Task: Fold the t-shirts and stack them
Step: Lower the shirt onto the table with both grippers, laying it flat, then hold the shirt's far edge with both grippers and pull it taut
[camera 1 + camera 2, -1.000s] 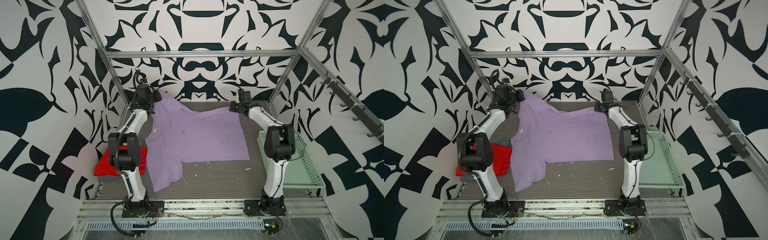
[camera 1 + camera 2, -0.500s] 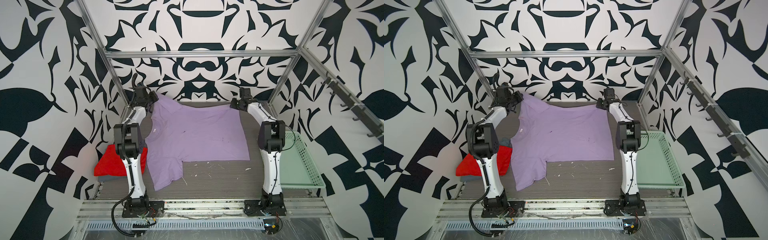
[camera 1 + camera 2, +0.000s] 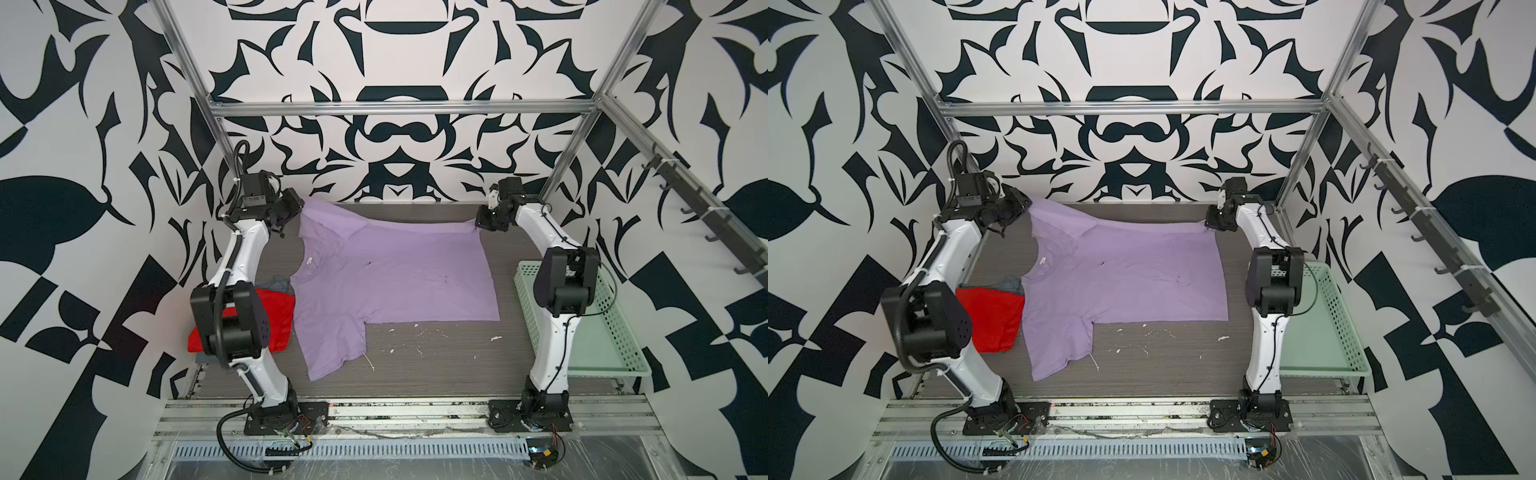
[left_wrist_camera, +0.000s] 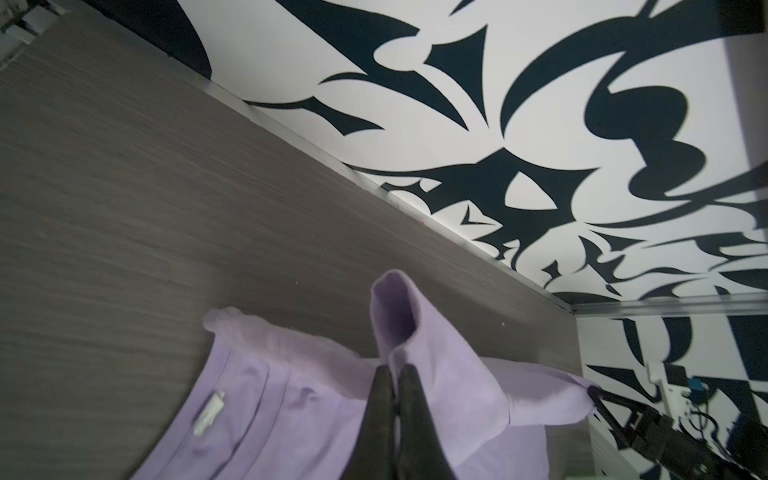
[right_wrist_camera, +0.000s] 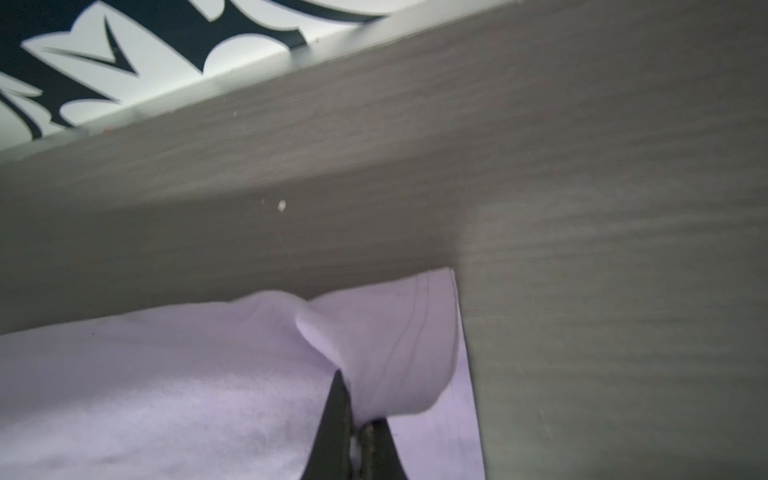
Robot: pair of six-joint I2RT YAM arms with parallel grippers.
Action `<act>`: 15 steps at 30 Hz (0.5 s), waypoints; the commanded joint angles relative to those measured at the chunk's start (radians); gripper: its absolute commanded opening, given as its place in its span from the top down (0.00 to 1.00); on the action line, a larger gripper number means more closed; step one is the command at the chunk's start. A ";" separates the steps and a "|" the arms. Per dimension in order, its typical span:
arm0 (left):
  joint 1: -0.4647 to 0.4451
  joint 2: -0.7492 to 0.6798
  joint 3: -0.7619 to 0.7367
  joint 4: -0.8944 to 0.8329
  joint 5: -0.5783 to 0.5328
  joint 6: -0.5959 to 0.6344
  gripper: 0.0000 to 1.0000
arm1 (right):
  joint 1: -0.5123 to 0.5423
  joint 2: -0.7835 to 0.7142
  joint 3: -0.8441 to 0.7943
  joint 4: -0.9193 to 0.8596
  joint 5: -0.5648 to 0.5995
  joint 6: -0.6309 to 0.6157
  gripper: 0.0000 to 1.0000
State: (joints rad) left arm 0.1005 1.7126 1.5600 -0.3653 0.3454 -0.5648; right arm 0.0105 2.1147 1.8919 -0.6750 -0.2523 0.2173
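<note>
The lavender t-shirt (image 3: 386,274) (image 3: 1121,274) lies spread over the middle of the table in both top views, neckline to the left. Its far edge is stretched between my two grippers near the back wall. My left gripper (image 3: 296,209) (image 4: 395,372) is shut on the shirt's far left sleeve, which folds over the fingertips. At the far right hem corner (image 5: 399,345), my right gripper (image 3: 478,223) (image 5: 357,409) is shut on the cloth. A folded red t-shirt (image 3: 276,316) (image 3: 992,316) lies at the left, partly hidden by my left arm, with grey-blue cloth (image 3: 279,285) peeking out behind it.
A mint-green perforated basket (image 3: 619,332) (image 3: 1343,332) stands at the right edge behind my right arm. White lint specks dot the grey table (image 3: 428,365) in front of the shirt. The back wall and frame posts are close behind both grippers.
Both grippers have moved apart with the lavender shirt's edge. That edge is now pulled straighter and the cloth lies flatter.
</note>
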 commanded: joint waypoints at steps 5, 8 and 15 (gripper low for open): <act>0.007 -0.031 -0.245 -0.070 0.043 -0.057 1.00 | -0.002 -0.058 -0.163 -0.025 -0.024 -0.043 1.00; 0.008 -0.008 -0.331 -0.035 0.031 -0.078 1.00 | -0.002 -0.027 -0.214 0.021 -0.034 -0.016 1.00; 0.008 0.003 -0.410 -0.015 -0.004 -0.098 1.00 | -0.003 -0.022 -0.275 0.062 -0.022 0.016 1.00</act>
State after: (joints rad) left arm 0.1047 1.7329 1.1507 -0.3916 0.3573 -0.6468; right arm 0.0090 2.1529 1.6127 -0.6514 -0.2764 0.2138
